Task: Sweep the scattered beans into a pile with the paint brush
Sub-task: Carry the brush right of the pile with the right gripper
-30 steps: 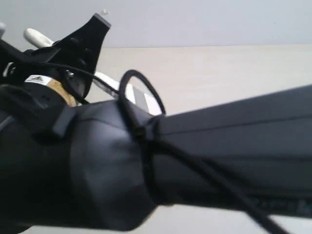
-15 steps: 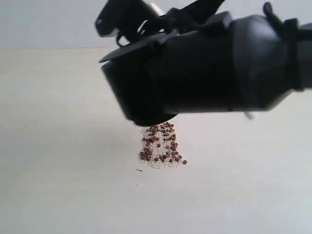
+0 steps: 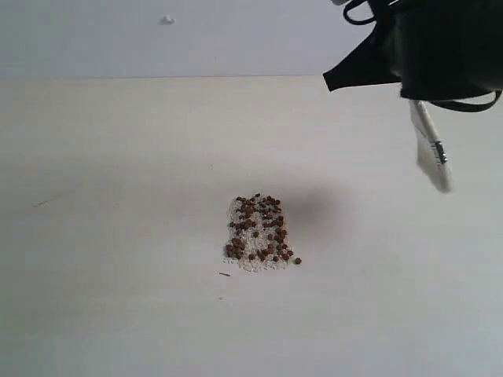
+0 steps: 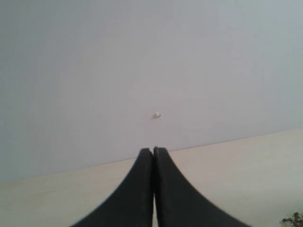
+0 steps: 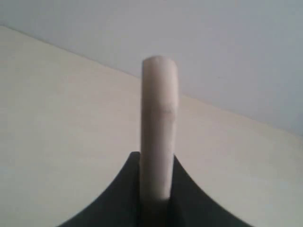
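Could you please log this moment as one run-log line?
tiny reddish-brown beans: in compact pile on pale table | right end effector: shut on wide wooden-handled paint brush, away from pile | left end effector: shut, empty

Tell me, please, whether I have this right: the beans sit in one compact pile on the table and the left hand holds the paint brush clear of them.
Not quite: the right hand holds the paint brush, not the left, as the right wrist view shows. The beans do sit in one compact pile on the table, with the brush clear of them.
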Controlling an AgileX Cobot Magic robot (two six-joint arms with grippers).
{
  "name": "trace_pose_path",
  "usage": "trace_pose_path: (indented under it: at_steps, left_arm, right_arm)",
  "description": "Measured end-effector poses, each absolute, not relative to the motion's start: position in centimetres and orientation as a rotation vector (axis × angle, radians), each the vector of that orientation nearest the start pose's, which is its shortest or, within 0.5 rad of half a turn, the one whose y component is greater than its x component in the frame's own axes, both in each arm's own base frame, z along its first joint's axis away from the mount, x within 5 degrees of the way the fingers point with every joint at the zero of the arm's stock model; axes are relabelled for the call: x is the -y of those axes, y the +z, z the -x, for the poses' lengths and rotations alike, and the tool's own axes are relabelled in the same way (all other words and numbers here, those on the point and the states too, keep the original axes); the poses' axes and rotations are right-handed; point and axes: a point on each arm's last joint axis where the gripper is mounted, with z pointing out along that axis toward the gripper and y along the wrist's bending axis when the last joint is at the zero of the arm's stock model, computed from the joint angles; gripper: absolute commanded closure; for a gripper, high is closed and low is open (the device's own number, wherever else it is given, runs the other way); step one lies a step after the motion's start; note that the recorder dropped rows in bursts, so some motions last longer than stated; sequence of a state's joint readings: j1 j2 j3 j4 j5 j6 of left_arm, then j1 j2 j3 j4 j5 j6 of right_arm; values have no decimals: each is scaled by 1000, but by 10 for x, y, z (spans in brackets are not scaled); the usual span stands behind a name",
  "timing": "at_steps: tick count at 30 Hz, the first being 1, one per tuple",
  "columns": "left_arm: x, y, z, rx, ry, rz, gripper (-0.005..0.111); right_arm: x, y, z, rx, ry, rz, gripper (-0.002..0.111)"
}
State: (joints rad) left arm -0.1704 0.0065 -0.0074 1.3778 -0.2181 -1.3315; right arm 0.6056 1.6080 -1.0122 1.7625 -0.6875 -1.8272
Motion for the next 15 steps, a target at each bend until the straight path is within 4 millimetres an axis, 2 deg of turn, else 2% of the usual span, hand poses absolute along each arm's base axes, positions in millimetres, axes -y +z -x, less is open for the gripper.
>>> trace_pose_path:
  at_steps: [3, 10, 15]
  left_arm:
    - [28, 219, -50, -1411, -259, -327, 107]
    - [28, 219, -50, -1411, -259, -327, 107]
    - [28, 219, -50, -1411, -259, -327, 107]
  right_arm:
    - [-135, 254, -315, -2095, -198, 270, 108]
    - [-111, 242, -328, -2130, 394, 180, 108]
    - [-88, 239, -331, -2187, 630, 142, 108]
